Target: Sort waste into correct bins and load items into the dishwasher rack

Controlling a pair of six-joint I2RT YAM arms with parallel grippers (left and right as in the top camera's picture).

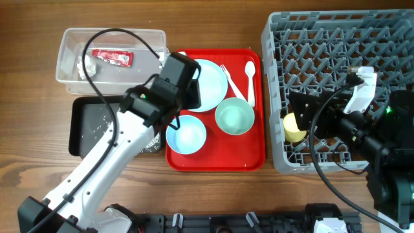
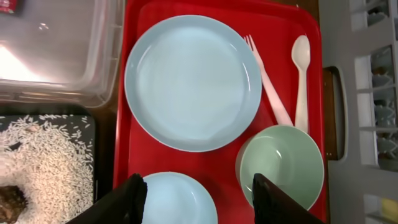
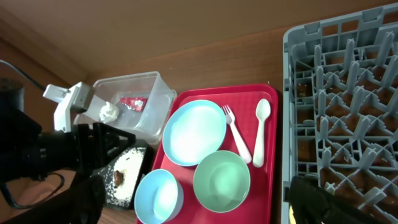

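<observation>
The pale blue plate (image 1: 210, 84), small blue bowl (image 1: 186, 134), mint bowl (image 1: 234, 117), fork (image 1: 228, 79) and spoon (image 1: 250, 81) lie on the red tray. My left gripper (image 2: 199, 202) is open and empty above the blue bowl (image 2: 177, 202). My right gripper (image 3: 196, 182) is open and empty over the rack's (image 1: 336, 45) left front part, by the yellow cup (image 1: 294, 127) standing in the rack. Rice (image 2: 50, 155) and a brown chunk (image 2: 11, 199) lie in the black tray (image 1: 81, 123). The red wrapper (image 1: 111, 57) and tissue (image 1: 87, 65) lie in the clear tub (image 1: 68, 58).
The red tray (image 1: 213, 155) sits between the two bins on the left and the rack on the right, close to both. My left arm crosses the black tray's right end. Bare wooden table lies in front of the tray.
</observation>
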